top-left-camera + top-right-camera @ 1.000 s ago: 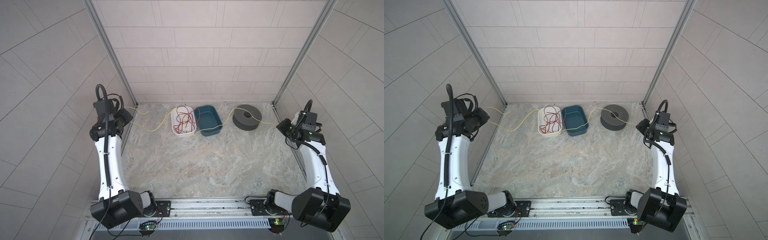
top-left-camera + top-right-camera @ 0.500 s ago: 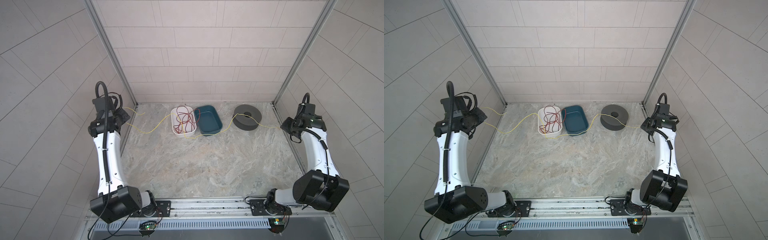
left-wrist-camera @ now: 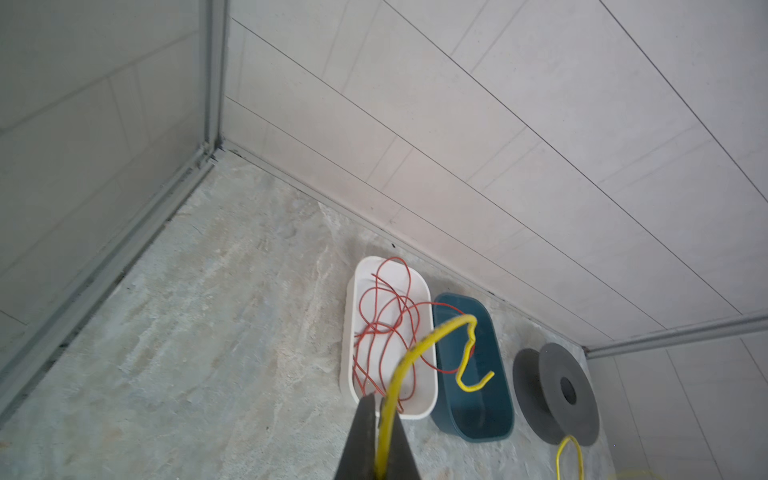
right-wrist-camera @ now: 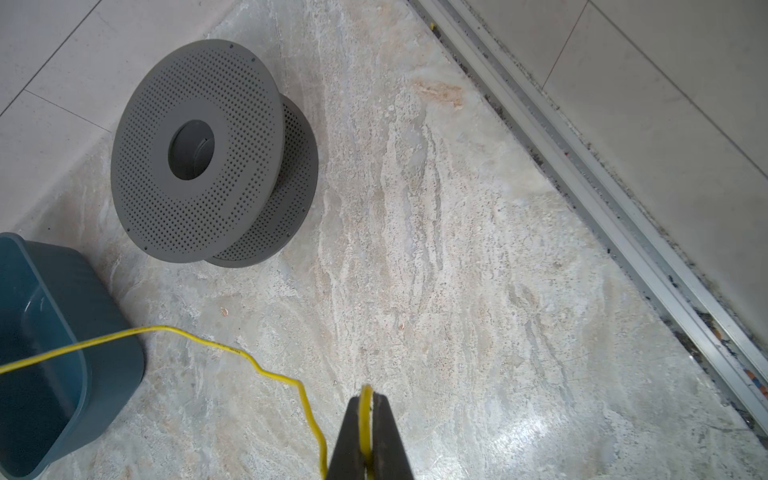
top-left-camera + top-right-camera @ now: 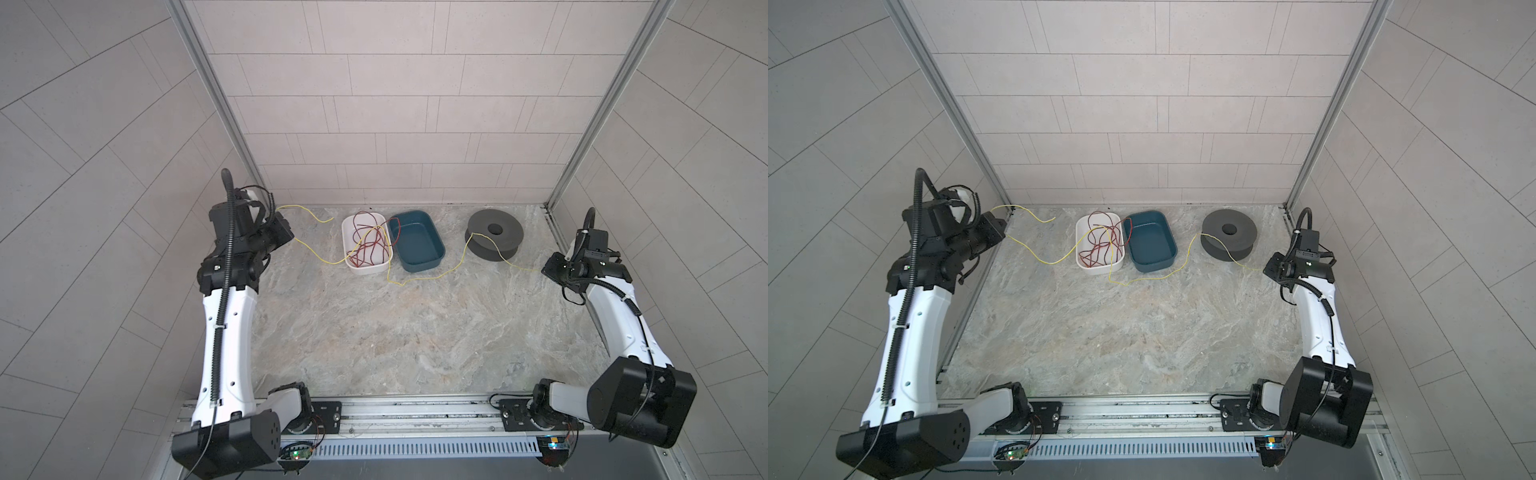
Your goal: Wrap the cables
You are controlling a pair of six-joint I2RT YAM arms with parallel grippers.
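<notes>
The yellow cable (image 5: 432,276) (image 5: 1142,278) runs from my left gripper (image 5: 291,237) (image 5: 1003,230) over the white tray, sags to the floor in front of the blue tub, rises past the dark grey spool (image 5: 494,239) (image 5: 1228,239) and ends at my right gripper (image 5: 544,270) (image 5: 1265,269). In the left wrist view my gripper (image 3: 380,415) is shut on the cable (image 3: 415,353), with a short curled free end beyond it. In the right wrist view my gripper (image 4: 365,401) is shut on the cable (image 4: 183,331) near its tip, and the spool (image 4: 195,149) lies flat, apart from it.
A white tray (image 5: 368,271) holding tangled red wires (image 5: 368,245) stands at the back, touching a blue tub (image 5: 424,266). Metal frame rails run along the left wall and the right wall (image 4: 623,232). Both grippers hang close to the side walls.
My left gripper has shifted a little toward the middle and my right gripper has come forward and lower. The yellow cable sags further onto the floor in front of the blue tub.
</notes>
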